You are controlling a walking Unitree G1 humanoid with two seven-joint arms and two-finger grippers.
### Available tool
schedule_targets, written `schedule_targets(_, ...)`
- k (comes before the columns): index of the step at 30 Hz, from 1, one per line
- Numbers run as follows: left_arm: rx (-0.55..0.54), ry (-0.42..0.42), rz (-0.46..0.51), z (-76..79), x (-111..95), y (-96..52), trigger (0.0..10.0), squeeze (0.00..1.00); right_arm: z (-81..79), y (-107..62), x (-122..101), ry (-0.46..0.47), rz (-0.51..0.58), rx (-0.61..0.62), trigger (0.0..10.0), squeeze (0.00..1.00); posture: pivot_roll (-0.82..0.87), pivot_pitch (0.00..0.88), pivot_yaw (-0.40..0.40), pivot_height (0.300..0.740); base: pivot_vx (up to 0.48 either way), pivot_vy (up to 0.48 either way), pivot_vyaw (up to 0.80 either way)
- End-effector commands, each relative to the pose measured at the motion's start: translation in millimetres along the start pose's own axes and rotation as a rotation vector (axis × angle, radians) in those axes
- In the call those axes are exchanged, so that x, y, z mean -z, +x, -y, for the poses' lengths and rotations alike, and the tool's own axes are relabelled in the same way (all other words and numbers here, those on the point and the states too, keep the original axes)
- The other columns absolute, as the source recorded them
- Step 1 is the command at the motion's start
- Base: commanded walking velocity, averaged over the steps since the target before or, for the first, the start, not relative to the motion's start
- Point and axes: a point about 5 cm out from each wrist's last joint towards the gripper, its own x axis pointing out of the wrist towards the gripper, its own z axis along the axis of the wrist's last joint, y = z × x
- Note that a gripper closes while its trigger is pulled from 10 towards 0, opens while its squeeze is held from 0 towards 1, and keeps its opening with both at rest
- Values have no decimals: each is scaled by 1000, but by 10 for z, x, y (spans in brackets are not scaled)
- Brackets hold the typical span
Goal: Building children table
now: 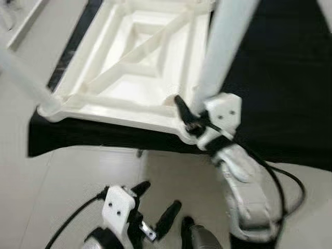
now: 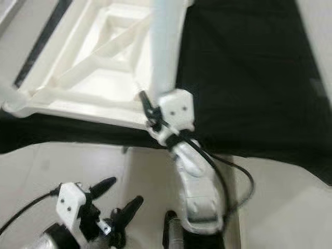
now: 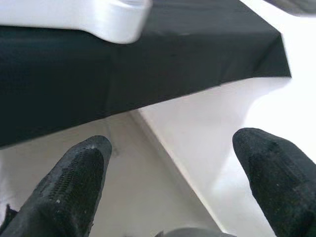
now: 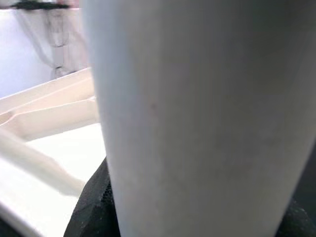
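The white tabletop (image 1: 140,62) was seen lying upside down on a black cloth (image 1: 280,78), its ribbed underside facing up. A pale table leg (image 1: 223,49) was stood at the near corner, tilted slightly, and another leg (image 1: 23,78) was fitted at the left corner. The right gripper (image 1: 188,115) was clamped around the base of the near leg, black fingers pressed on either side. Lower down, over the light floor (image 1: 78,171), the left gripper (image 1: 155,205) was held with fingers spread wide apart, nothing between them, just below the cloth's edge.
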Motion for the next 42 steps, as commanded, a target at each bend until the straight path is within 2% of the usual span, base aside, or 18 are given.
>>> schedule_targets(1,-6,-20,-34,-17,101,-6,10000,0,-38,2,587,67,-301,42,10000,0,26,400,-23,740,0,0,0)
schedule_targets(9,-26,-2,-16,-119,131,86,10000,0,-70,79,534,70,-305,66,10000,0,30,352,-36,740,0,0,0)
schedule_targets(10,-26,2,-13,-135,133,104,10000,0,-73,100,504,86,-277,34,10000,1000,31,345,-37,740,0,0,0)
schedule_targets(13,-26,11,-6,-180,142,150,10000,0,-90,151,425,142,-210,-48,10000,1000,34,327,-38,740,0,0,0)
schedule_targets(14,-26,12,-5,-187,144,158,10000,0,-95,157,412,151,-202,-58,10000,1000,34,327,-38,740,0,0,0)
schedule_targets(16,-26,23,1,-216,148,185,10000,0,-92,235,326,164,-124,-165,10000,1000,34,309,-38,740,0,0,0)
schedule_targets(17,-26,23,1,-216,148,185,10000,0,-92,235,326,164,-124,-165,10000,1000,34,309,-38,740,0,0,0)
schedule_targets(18,-28,29,5,-235,152,206,10000,0,-95,264,264,184,-76,-271,10000,1000,37,292,-40,740,0,0,0)
schedule_targets(20,-28,29,5,-235,152,206,10000,0,-95,264,264,184,-76,-271,10000,1000,37,292,-40,740,0,0,0)
schedule_targets(21,-29,35,11,-257,160,234,10000,0,-75,285,203,167,-25,-413,10000,545,43,277,-41,740,0,0,0)
schedule_targets(22,-32,47,20,-292,176,280,10000,0,2,305,158,91,14,-647,10000,0,50,262,-45,740,0,0,0)
schedule_targets(26,-38,56,24,-315,183,300,10000,0,84,361,164,29,-2,-747,10000,0,54,250,-45,740,0,0,0)
schedule_targets(29,-49,84,29,-318,197,277,10000,0,180,491,144,-22,-25,-862,10000,0,68,233,-55,740,0,0,0)
schedule_targets(34,-50,97,34,-323,210,278,10000,0,203,529,126,-5,-21,-949,10000,0,76,223,-62,740,0,0,0)
schedule_targets(35,-52,106,40,-328,212,283,10000,0,228,570,132,-7,-26,-972,8627,0,86,217,-70,740,0,0,0)
schedule_targets(36,-52,106,40,-328,212,283,10000,0,228,570,132,-7,-26,-972,8627,0,86,217,-70,740,0,0,0)
schedule_targets(37,-55,114,44,-331,217,286,10000,0,248,615,138,-9,-35,-986,0,0,86,212,-71,740,0,0,0)
schedule_targets(42,-66,111,43,-340,241,265,10000,0,266,665,157,-5,-54,-1015,0,0,75,208,-66,740,0,0,0)
